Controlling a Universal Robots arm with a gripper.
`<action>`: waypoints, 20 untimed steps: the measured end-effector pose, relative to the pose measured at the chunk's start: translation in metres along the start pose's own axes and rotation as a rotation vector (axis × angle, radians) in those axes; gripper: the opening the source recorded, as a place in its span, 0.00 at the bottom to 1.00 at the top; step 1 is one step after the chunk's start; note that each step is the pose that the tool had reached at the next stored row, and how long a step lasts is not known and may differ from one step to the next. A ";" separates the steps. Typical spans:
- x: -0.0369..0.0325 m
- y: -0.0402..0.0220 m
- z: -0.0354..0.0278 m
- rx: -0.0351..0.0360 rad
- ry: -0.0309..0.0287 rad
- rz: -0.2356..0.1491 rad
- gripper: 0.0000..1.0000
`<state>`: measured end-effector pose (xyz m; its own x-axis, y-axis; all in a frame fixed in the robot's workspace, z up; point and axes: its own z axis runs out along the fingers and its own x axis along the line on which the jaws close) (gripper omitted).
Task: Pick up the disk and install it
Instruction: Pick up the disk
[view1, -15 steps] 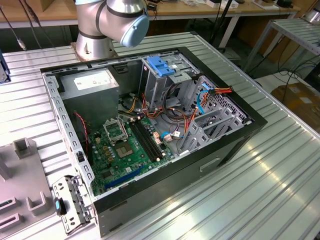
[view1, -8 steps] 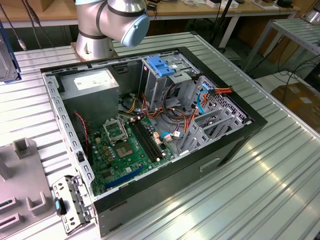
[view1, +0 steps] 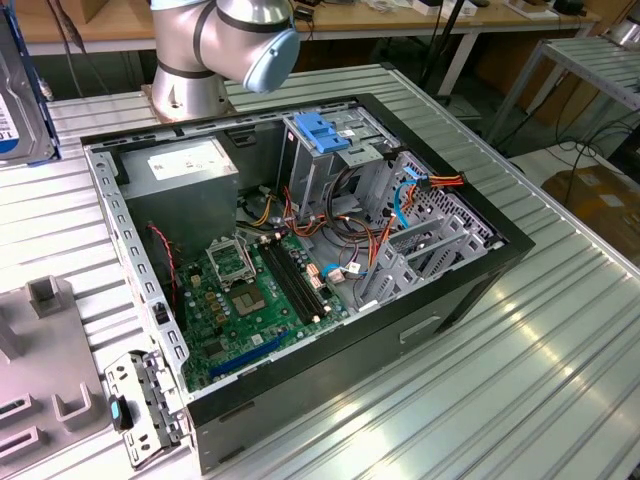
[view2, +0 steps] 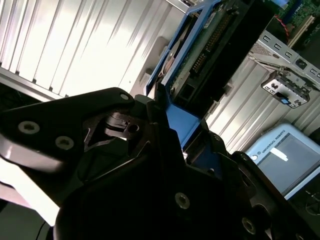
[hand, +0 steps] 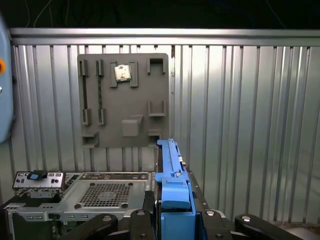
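Note:
The disk (hand: 172, 172) stands edge-on in the first wrist view, its bright blue rail and end tab rising between the black fingers of my gripper (hand: 172, 220). In the second wrist view the disk (view2: 210, 45) shows its dark connector edge and blue frame, and my gripper (view2: 185, 132) is shut on its blue end. At the exterior view's left edge the disk (view1: 18, 90) hangs above the table, silver labelled face showing, well clear of the open computer case (view1: 470, 285).
The case holds a motherboard (view1: 260, 290), cables and a drive cage with a light-blue latch plate (view1: 320, 130). A grey fixture plate (hand: 125, 100) carrying a small chip (hand: 122, 72) lies on the ribbed metal table (view1: 500, 380). A metal bracket (view1: 145, 405) leans by the case's corner.

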<state>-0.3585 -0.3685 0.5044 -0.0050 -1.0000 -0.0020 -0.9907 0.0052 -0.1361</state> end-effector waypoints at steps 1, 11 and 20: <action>0.0013 -0.0011 0.0002 0.0001 0.0000 0.000 0.37; 0.0074 -0.0191 0.0026 0.0000 0.0000 0.000 0.37; 0.0082 -0.0355 0.0049 0.0000 0.0000 0.000 0.37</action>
<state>-0.3227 -0.3769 0.5044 -0.0050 -1.0000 -0.0020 -0.9907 0.0052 -0.1362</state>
